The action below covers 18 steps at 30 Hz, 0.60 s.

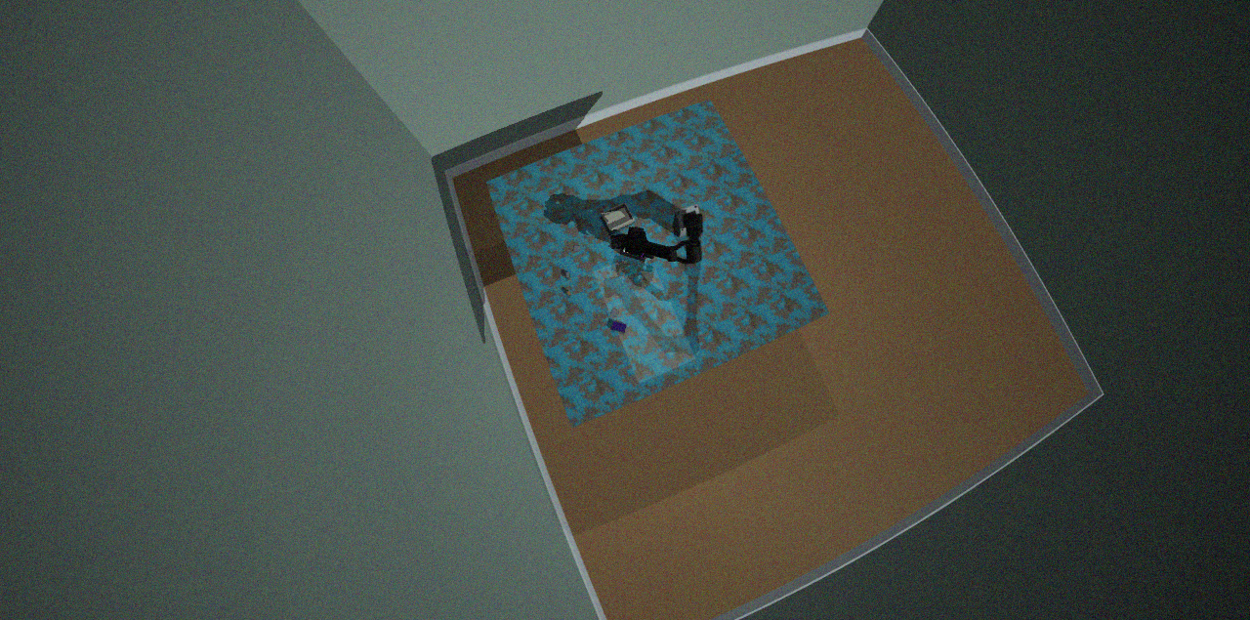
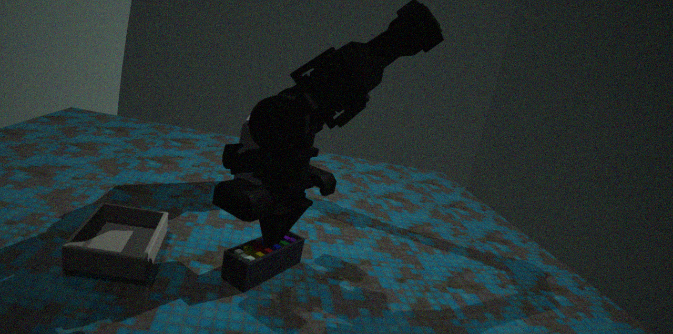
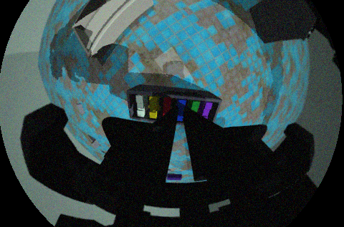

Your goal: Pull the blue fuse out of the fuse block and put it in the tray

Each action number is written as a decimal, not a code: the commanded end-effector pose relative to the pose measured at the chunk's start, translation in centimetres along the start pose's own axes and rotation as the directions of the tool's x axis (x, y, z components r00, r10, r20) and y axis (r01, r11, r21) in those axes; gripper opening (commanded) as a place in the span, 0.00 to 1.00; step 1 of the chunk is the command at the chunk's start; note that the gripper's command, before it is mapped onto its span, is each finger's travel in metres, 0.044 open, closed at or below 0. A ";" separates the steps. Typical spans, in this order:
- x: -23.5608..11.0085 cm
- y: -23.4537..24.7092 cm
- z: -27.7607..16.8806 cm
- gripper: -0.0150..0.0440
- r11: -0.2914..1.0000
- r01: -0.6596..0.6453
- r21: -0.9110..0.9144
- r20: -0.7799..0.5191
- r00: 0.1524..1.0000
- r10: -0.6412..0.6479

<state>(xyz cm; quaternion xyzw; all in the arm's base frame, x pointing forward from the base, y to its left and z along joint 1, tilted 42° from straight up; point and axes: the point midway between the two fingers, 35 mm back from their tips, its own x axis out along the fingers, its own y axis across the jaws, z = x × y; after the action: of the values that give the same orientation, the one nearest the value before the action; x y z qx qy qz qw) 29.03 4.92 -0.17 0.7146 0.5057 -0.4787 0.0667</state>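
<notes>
The dark fuse block [image 2: 256,268] [image 3: 172,92] stands on the blue patterned mat and holds a row of white, yellow, red, blue, green and purple fuses. My gripper [image 2: 273,239] [image 3: 180,120] points straight down into the row, shut on the blue fuse [image 3: 182,109] [image 2: 276,246]. The fuse sits level with its neighbours in the block. The red fuse [image 3: 165,106] and the green fuse [image 3: 195,106] stand close on either side of the fingertips. The grey tray [image 2: 108,261] [image 3: 122,17] [image 1: 616,218] stands open to the left of the block, apart from it.
The dark arm [image 1: 664,249] [image 2: 329,82] leans over the block and casts a wide shadow across the mat [image 1: 751,267]. A small purple object [image 1: 617,325] lies on the mat away from the block. Brown floor with a low rim surrounds the mat.
</notes>
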 end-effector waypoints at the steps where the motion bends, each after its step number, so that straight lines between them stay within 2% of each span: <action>1: -0.2 0.0 0.0 0.25 1.000 -0.001 -0.003 0.000 1.000 0.001; 18: -1.1 0.1 0.0 0.25 1.000 -0.001 -0.002 0.000 1.000 0.001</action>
<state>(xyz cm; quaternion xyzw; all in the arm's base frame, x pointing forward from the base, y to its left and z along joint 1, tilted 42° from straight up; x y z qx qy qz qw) 28.98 4.39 0.36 0.7138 0.5060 -0.4799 0.0639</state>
